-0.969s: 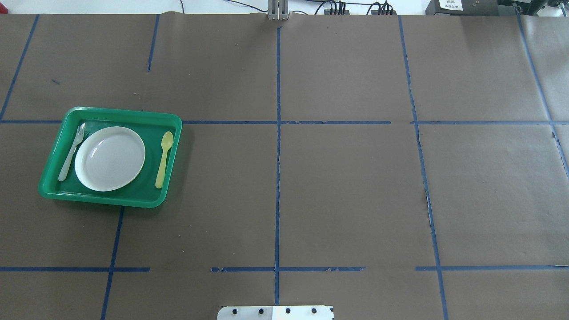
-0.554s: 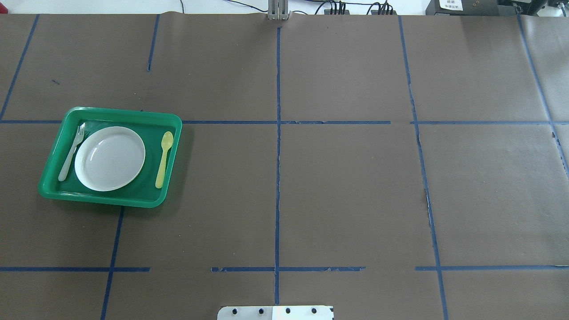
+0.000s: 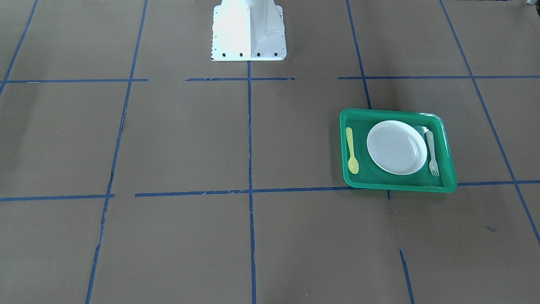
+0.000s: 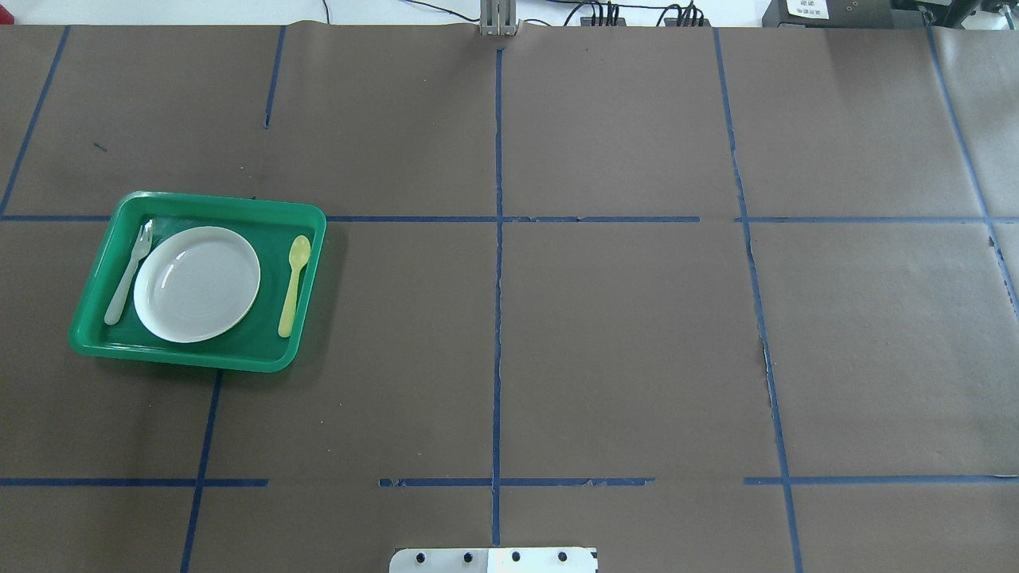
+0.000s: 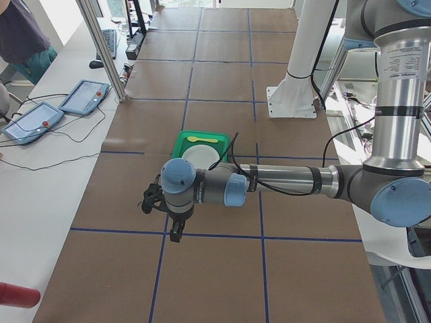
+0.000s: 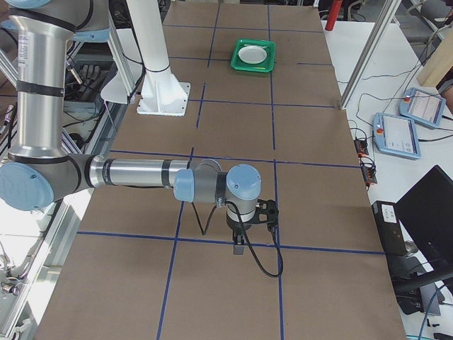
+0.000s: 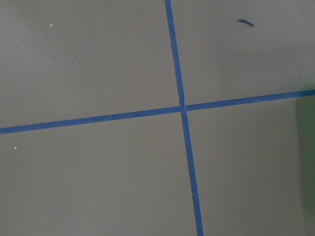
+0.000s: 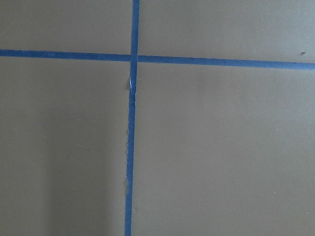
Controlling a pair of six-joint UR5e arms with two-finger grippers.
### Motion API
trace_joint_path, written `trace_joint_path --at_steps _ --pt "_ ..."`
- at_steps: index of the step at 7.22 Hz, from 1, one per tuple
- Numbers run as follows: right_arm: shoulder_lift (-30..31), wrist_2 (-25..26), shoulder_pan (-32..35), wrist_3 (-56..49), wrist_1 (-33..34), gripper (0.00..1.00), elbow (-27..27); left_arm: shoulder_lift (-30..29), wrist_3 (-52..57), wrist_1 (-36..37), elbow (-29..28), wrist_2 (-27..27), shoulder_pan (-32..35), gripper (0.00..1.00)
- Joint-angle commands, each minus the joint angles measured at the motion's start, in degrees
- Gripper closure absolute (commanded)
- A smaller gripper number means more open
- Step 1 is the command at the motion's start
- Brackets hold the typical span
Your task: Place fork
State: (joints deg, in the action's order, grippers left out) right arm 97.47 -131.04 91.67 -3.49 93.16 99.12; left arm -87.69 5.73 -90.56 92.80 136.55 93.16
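Overhead exterior gives me the same layout as a second ago: over the last second nothing on the surface (image 4: 621, 342) has shifted. The fork (image 4: 127, 273) lies flat inside the green tray (image 4: 183, 358), just beside the white plate (image 4: 197, 284) on the side toward the robot's left, with its tines pointing away from the robot. I can't tell whether its handle touches the plate rim. The yellow spoon (image 4: 294, 285) lies on the plate's other side, also in the tray.

Neither arm appears in this view or the front-facing one. In the exterior left view the left gripper (image 5: 176, 232) points down over bare surface near a tape line, on the camera's side of the tray and apart from it. In the exterior right view the right gripper (image 6: 239, 248) hangs over a tape line, well apart from the tray at the far end. From those side views I cannot tell whether either gripper is wide or narrow, and both wrist cameras show only brown surface and blue tape, plus a strip of green at the left one's edge, no fingers and no fork.

My read is that the fork is already set down at its place beside the plate. With nothing on the surface moving, I take the placing as finished.
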Motion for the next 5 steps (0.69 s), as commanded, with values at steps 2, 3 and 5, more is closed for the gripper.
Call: trace_joint_path --at_steps 2,3,5 --pt "0.0 0.0 0.0 0.0 0.0 0.00 0.0 1.2 0.1 2.8 0.6 -0.1 0.1 0.00" --pt "0.0 0.0 0.0 0.0 0.0 0.00 0.0 1.5 0.1 2.8 0.8 -0.2 0.1 0.00" --pt "0.0 0.0 0.0 0.0 0.0 0.00 0.0 1.4 0.1 2.8 0.7 -0.2 0.1 0.00"
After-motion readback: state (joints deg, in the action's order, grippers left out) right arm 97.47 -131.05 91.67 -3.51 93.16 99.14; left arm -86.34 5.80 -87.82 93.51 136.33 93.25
